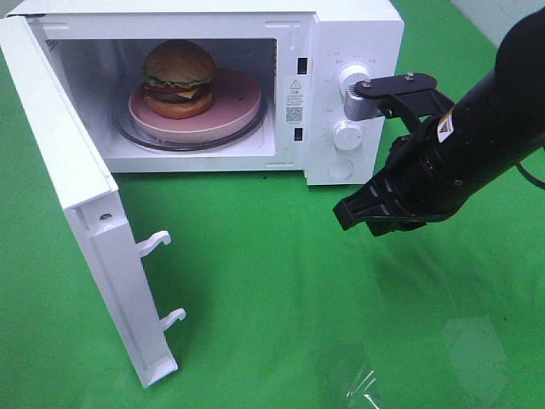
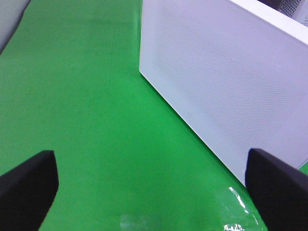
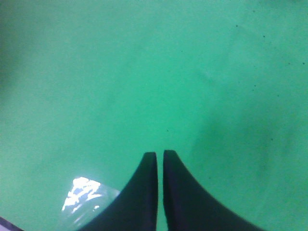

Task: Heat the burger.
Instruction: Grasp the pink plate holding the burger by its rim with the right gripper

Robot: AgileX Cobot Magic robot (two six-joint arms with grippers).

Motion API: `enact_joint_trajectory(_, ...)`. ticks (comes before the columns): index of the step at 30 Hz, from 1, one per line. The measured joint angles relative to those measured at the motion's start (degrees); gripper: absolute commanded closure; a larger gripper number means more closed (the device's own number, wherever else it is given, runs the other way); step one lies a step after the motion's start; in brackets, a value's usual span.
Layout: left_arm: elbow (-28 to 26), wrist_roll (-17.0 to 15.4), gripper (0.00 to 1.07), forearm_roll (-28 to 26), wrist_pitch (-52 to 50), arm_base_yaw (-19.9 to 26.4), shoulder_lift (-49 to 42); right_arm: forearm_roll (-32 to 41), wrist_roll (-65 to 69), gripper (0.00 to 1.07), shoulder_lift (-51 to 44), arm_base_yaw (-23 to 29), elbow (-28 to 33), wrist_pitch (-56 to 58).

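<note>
The burger (image 1: 178,78) sits on a pink round plate (image 1: 238,106) inside the white microwave (image 1: 358,34), on its glass turntable. The microwave door (image 1: 81,213) stands wide open to the left. My right gripper (image 1: 356,218) hangs above the green mat in front of the microwave's control panel, fingers together and empty; the right wrist view (image 3: 160,161) shows them nearly touching over bare green mat. My left gripper (image 2: 151,175) is open and empty; its view shows its fingertips (image 2: 26,187) wide apart beside a white perforated panel (image 2: 231,82). The left arm is out of the exterior view.
Two white knobs (image 1: 347,134) sit on the microwave's control panel. The door's two latch hooks (image 1: 157,243) stick out toward the mat. A shiny glare patch (image 1: 366,383) lies on the green mat near the front edge.
</note>
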Motion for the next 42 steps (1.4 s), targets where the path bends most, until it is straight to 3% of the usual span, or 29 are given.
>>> enact_joint_trajectory(7,0.0,0.0,0.09,0.0,0.0,0.0,0.0,-0.1,-18.0,0.98,-0.1,0.0,-3.3,7.6)
enact_joint_trajectory(9,0.0,0.0,0.09,0.0,0.0,0.0,0.0,-0.1,-29.8,0.96,-0.1,0.0,-3.7,9.3)
enact_joint_trajectory(11,0.0,0.0,0.09,0.0,0.0,0.0,0.0,-0.1,-29.8,0.96,-0.1,0.0,-3.7,9.3)
enact_joint_trajectory(18,0.0,0.0,0.09,0.0,0.0,0.0,0.0,-0.2,-53.9,0.95,-0.1,0.0,-3.7,9.7)
enact_joint_trajectory(20,0.0,0.0,0.09,0.0,0.0,0.0,0.0,-0.5,-67.6,0.93,-0.1,0.0,-3.7,7.3)
enact_joint_trajectory(25,0.0,0.0,0.09,0.0,0.0,0.0,0.0,-0.6,-73.8,0.90,-0.1,0.0,-3.7,5.1)
enact_joint_trajectory(27,0.0,0.0,0.09,0.0,0.0,0.0,0.0,-1.5,-76.7,0.85,-0.1,0.0,-3.7,3.9)
enact_joint_trajectory(29,0.0,0.0,0.09,0.0,0.0,0.0,0.0,-4.5,-79.1,0.68,-0.1,0.0,-3.9,2.9)
enact_joint_trajectory(30,0.0,0.0,0.09,0.0,0.0,0.0,0.0,-4.5,-79.1,0.68,-0.1,0.0,-3.9,2.9)
enact_joint_trajectory(31,0.0,0.0,0.09,0.0,0.0,0.0,0.0,-5.6,-79.3,0.54,-0.1,0.0,-4.3,2.1)
enact_joint_trajectory(34,0.0,0.0,0.09,0.0,0.0,0.0,0.0,-5.9,-79.2,0.49,-0.1,0.1,-5.0,1.3)
enact_joint_trajectory(35,0.0,0.0,0.09,0.0,0.0,0.0,0.0,-6.1,-79.1,0.35,-0.1,0.4,-5.4,1.1)
enact_joint_trajectory(36,0.0,0.0,0.09,0.0,0.0,0.0,0.0,-6.1,-79.1,0.35,-0.1,0.4,-5.4,1.1)
enact_joint_trajectory(38,0.0,0.0,0.09,0.0,0.0,0.0,0.0,-7.3,-76.6,0.15,0.2,2.6,-7.3,0.3)
enact_joint_trajectory(42,0.0,0.0,0.09,0.0,0.0,0.0,0.0,-9.9,-72.8,0.15,2.1,4.6,-9.9,-0.2)
